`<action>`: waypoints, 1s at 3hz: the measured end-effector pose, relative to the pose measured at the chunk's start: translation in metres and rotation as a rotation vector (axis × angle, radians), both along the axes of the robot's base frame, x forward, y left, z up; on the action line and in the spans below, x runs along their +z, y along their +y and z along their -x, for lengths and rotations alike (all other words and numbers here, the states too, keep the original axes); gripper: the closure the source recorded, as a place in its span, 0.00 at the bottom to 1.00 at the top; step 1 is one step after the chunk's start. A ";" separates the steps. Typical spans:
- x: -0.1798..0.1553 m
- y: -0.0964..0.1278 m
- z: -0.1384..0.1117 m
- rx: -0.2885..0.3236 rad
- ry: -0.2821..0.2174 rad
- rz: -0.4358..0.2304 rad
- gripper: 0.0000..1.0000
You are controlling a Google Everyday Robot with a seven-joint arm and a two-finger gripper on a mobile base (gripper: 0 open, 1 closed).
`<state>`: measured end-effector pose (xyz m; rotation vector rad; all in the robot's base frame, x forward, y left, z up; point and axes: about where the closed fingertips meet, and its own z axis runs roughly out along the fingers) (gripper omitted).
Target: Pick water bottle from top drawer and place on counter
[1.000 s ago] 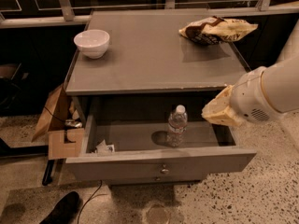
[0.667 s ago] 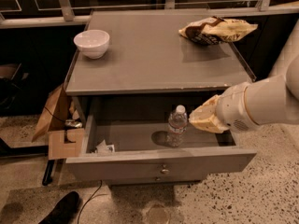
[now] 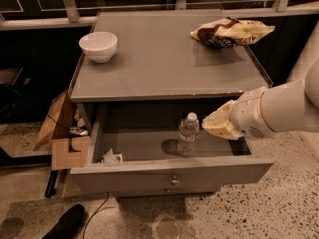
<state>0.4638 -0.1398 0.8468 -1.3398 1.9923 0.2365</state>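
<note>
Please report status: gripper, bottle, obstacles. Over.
Gripper in open top drawer, close beside water bottle. Bottle upright on drawer floor, not lifted. Nothing between them.

The bottle point(image 3: 188, 135) stands in the drawer point(image 3: 172, 176). My pincer point(image 3: 210, 126) sits just right of the bottle. Behind the bottle, on the table point(image 3: 159, 63): bowl point(image 3: 98, 46) to the left, bag point(image 3: 232, 32) to the right.

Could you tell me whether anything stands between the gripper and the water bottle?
Nothing visible does: the gripper hangs close beside the upright water bottle inside the open top drawer.
</note>
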 end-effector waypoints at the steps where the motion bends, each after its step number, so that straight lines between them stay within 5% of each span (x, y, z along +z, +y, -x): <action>1: -0.014 -0.009 -0.005 -0.039 0.000 0.020 0.81; 3: -0.043 -0.025 -0.019 -0.100 0.011 0.053 0.35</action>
